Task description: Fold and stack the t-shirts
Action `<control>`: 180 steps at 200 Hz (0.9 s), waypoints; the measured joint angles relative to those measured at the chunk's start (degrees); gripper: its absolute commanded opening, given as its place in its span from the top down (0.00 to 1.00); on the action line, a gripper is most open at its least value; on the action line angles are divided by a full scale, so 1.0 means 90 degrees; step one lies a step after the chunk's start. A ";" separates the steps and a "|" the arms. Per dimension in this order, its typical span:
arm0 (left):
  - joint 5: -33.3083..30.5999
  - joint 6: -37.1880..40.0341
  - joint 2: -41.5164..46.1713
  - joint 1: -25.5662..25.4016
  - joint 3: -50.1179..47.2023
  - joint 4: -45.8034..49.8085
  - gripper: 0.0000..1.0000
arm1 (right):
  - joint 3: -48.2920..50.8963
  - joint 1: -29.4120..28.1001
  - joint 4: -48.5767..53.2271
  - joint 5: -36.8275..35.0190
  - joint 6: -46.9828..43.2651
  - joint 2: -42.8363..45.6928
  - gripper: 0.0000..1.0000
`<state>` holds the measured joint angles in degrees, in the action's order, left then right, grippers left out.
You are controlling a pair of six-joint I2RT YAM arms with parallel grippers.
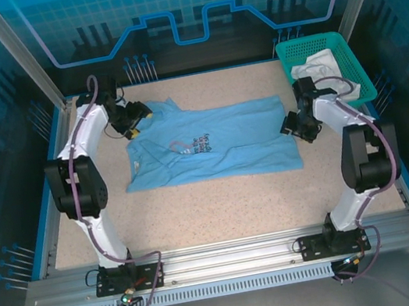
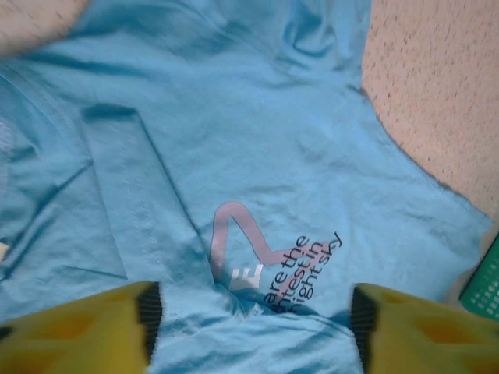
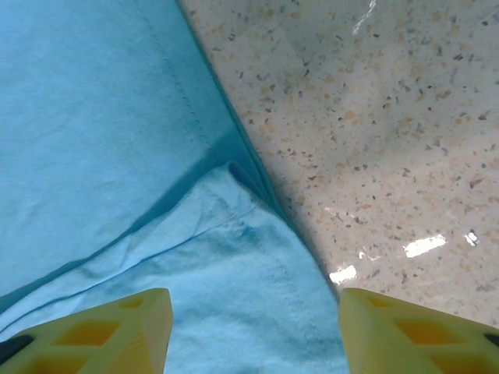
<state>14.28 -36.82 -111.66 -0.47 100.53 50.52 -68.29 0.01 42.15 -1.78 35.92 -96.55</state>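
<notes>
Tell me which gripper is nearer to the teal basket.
Right. The right gripper hovers just in front of the basket, at the blue shirt's nearest end; the left gripper is over the shirt's opposite end, across the table.

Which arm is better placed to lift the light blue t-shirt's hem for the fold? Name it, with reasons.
Right. The right gripper hangs open at the hem edge of the light blue t-shirt, with the fabric's edge right below it in its wrist view. The left gripper sits at the opposite, sleeve end.

"are the… night sky" on blue t-shirt point(image 2: 234, 117)
</notes>
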 measured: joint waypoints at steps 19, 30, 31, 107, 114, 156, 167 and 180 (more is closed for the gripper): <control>-0.0199 0.0114 0.0398 0.0029 -0.0134 0.0041 0.21 | 0.0396 -0.0015 -0.0136 0.0163 0.0002 0.0741 0.45; -0.0250 0.0085 0.0933 0.0027 -0.0588 -0.0112 0.32 | 0.0738 -0.0083 -0.0262 0.0316 0.0000 0.1253 0.49; -0.0253 0.0092 0.0974 0.0024 -0.0627 -0.0126 0.33 | 0.0765 -0.0092 -0.0277 0.0323 0.0000 0.1294 0.49; -0.0313 -0.0510 0.2742 -0.1197 -0.4296 -0.1445 0.59 | 0.2259 -0.1202 -0.1093 0.0867 0.0255 0.1401 0.67; -0.0406 -0.0595 0.2579 -0.1158 -0.4473 -0.1586 0.56 | 0.2261 -0.1205 -0.1137 0.0874 0.0289 0.1260 0.65; -0.0884 -0.1290 0.2169 -0.0585 -0.5404 -0.2409 0.48 | 0.2171 -0.1158 -0.1263 0.0780 0.0471 0.0525 0.54; -0.0957 -0.1447 0.2135 -0.0420 -0.5564 -0.2548 0.48 | 0.2147 -0.1122 -0.1299 0.0695 0.0571 0.0561 0.52; -0.1018 -0.1591 0.2106 -0.0306 -0.5612 -0.2596 0.47 | 0.2193 -0.0986 -0.1324 0.0699 0.0712 0.0576 0.51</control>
<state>5.13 -51.13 -92.71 -3.22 50.02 27.16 -48.56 -8.86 30.24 4.51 42.33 -91.37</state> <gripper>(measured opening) 0.520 0.480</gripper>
